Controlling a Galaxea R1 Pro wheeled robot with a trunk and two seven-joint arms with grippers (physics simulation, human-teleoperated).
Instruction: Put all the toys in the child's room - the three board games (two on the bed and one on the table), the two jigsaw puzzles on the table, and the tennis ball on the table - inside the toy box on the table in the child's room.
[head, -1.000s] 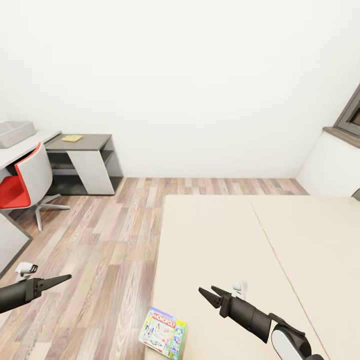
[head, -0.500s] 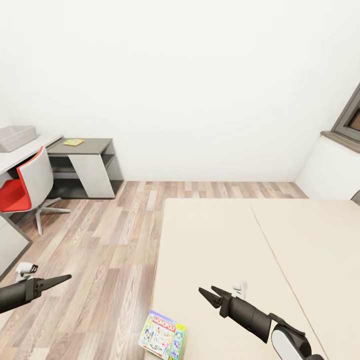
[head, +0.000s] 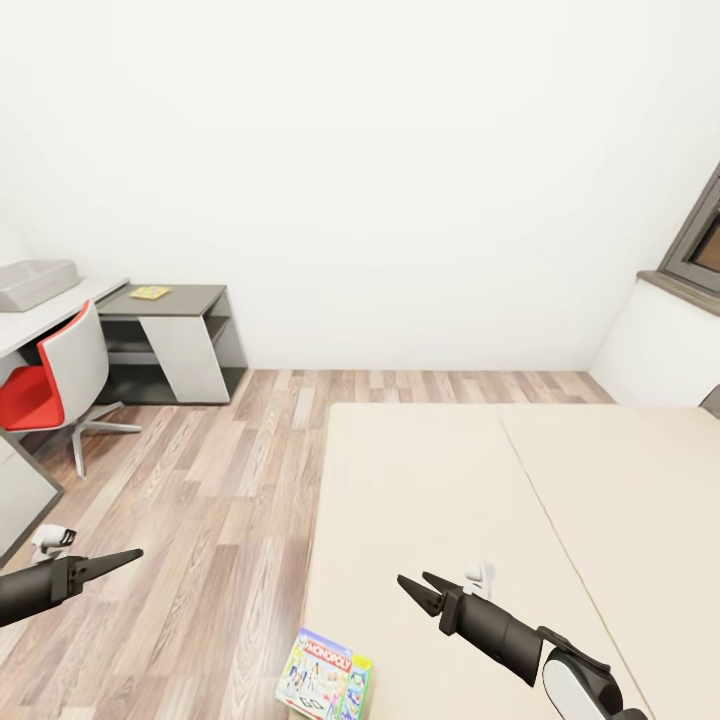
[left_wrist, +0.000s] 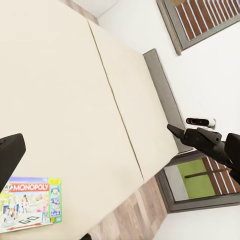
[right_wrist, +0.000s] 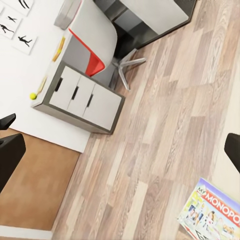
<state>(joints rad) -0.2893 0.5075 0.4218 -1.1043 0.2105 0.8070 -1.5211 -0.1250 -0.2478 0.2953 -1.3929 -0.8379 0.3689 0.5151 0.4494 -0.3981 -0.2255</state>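
Where the wood-plank floor (head: 220, 480) meets the beige bed (head: 500, 520), the Monopoly board game (head: 325, 688) lies flat at the mattress's near corner. Far off at the wall, the desk (head: 165, 300) carries the light grey toy box (head: 35, 283) and a small yellow puzzle slab (head: 150, 292); the tennis ball (right_wrist: 33, 95) sits on its drawer end. The right gripper (head: 422, 587) hovers over the bed, jaws wide open; the left gripper (head: 125, 556) points over the floor, jaws also wide open.

One legible marking: "MONOPOLY" in white on a red banner, board game box (left_wrist: 30, 204), lower left of frame.
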